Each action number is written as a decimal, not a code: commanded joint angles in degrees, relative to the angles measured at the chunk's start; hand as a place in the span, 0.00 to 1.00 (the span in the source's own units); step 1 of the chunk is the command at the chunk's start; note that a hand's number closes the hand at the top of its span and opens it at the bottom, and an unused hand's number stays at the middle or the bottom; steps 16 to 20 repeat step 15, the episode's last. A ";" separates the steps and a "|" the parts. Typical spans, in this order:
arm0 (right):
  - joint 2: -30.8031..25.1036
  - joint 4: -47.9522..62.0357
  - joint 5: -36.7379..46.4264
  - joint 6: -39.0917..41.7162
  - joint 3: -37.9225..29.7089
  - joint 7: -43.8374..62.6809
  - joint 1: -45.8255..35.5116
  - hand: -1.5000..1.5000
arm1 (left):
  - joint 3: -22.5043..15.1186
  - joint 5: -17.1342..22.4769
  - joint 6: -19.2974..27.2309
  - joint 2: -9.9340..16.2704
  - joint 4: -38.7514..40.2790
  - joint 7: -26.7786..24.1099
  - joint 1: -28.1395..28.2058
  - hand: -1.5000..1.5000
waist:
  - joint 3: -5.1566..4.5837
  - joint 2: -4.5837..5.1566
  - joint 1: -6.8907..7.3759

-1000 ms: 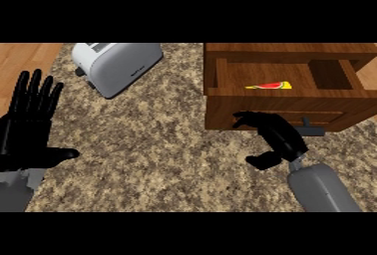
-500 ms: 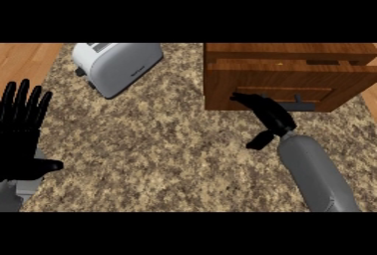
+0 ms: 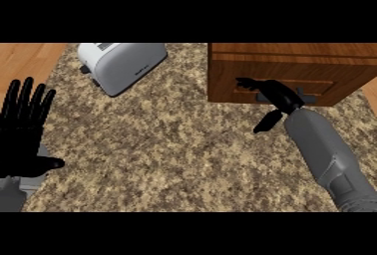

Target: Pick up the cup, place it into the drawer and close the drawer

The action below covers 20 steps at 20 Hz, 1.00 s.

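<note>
The wooden drawer unit (image 3: 294,64) stands at the back right of the counter, and its drawer front (image 3: 324,88) sits flush with the cabinet. My right hand (image 3: 274,93) presses against that front beside the dark handle (image 3: 309,98), fingers straight toward the wood, thumb hanging down. The cup shows nowhere; the inside of the drawer is hidden. At the left edge my left hand (image 3: 26,127) rests open, fingers up, holding nothing.
A white toaster (image 3: 121,63) lies at the back left on the speckled granite counter (image 3: 169,149). Wooden floor (image 3: 29,57) shows beyond the counter's left edge.
The drawer went from open, with a red and yellow item inside, to pushed in. My right hand moved forward with the drawer front. The left hand stayed low at the left edge.
</note>
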 commanded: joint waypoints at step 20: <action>-5.39 14.22 -0.58 -0.62 -4.32 -2.19 -8.90 0.00 | 0.07 -2.64 -2.14 -1.19 3.20 -0.77 -2.73 0.00 | 0.41 2.19 2.71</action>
